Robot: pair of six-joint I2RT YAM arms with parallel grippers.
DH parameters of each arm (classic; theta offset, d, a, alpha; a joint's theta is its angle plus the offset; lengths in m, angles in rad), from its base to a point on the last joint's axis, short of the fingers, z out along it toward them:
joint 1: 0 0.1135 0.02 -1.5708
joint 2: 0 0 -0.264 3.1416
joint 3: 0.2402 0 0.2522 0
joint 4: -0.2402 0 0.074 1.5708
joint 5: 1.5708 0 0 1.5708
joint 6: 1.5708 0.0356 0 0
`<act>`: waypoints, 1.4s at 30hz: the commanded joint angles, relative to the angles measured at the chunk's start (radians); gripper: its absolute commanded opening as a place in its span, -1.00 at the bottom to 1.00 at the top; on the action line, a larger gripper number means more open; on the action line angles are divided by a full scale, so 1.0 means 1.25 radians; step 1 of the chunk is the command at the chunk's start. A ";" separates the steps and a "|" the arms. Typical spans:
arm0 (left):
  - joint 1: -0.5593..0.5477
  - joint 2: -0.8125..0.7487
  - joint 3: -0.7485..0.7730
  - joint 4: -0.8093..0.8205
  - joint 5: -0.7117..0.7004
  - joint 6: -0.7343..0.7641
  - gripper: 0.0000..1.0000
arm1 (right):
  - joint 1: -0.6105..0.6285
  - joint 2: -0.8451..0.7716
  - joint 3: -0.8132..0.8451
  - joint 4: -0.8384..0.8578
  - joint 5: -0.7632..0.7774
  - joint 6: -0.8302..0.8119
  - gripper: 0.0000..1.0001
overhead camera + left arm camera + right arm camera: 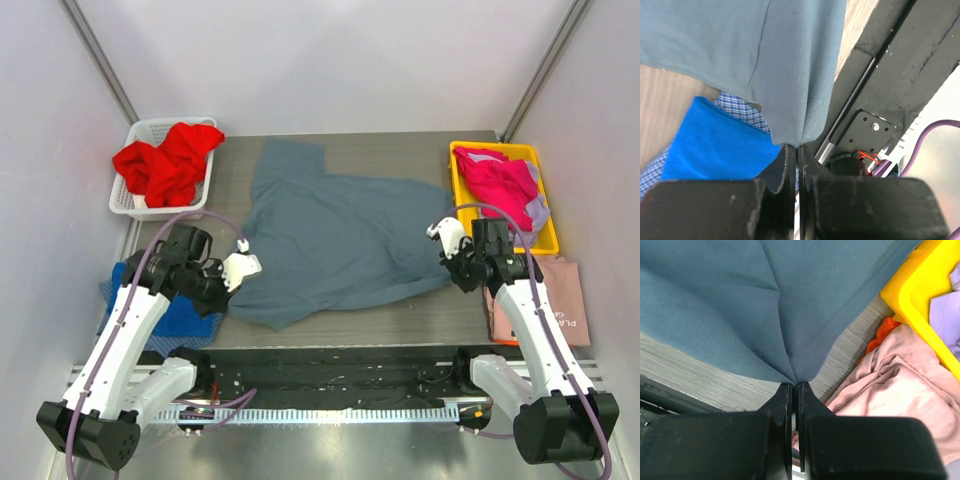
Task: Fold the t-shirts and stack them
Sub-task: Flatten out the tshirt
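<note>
The large slate blue-grey t-shirt (335, 240) lies spread across the table's middle. My left gripper (228, 287) is shut on its near-left hem corner, which bunches at the fingertips in the left wrist view (792, 135). My right gripper (453, 268) is shut on its near-right hem corner, pinched in the right wrist view (794, 376). A red t-shirt (165, 160) is heaped in the white basket. A magenta t-shirt (497, 178) lies in the yellow tray. A pale pink t-shirt (550, 295) lies at the right. A royal blue t-shirt (180, 310) lies under my left arm.
The white basket (135, 195) stands at the back left and the yellow tray (460, 185) at the back right. A blue checked cloth (742, 107) lies under the royal blue shirt. The black base rail (330, 365) runs along the table's near edge.
</note>
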 commanded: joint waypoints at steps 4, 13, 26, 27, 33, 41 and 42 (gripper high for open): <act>-0.010 -0.025 -0.049 -0.100 -0.026 0.007 -0.86 | -0.003 -0.015 -0.028 0.010 0.028 -0.036 -0.89; -0.016 -0.041 -0.078 -0.088 -0.068 -0.001 -0.36 | -0.003 -0.017 -0.060 0.001 0.079 -0.083 -0.53; -0.018 -0.068 -0.071 0.213 -0.150 -0.085 0.06 | -0.003 -0.036 -0.023 0.019 0.087 -0.078 0.68; -0.018 -0.066 -0.071 0.249 -0.161 -0.100 0.08 | -0.004 -0.030 -0.013 0.024 0.086 -0.073 0.72; -0.018 0.021 -0.039 0.535 -0.251 -0.214 0.27 | -0.003 0.025 0.090 0.082 0.056 -0.015 0.99; -0.017 0.324 0.154 0.754 -0.362 -0.315 0.32 | -0.003 0.271 0.178 0.358 0.073 0.090 0.99; -0.017 0.350 0.175 0.760 -0.366 -0.325 0.32 | -0.004 0.301 0.190 0.381 0.074 0.100 1.00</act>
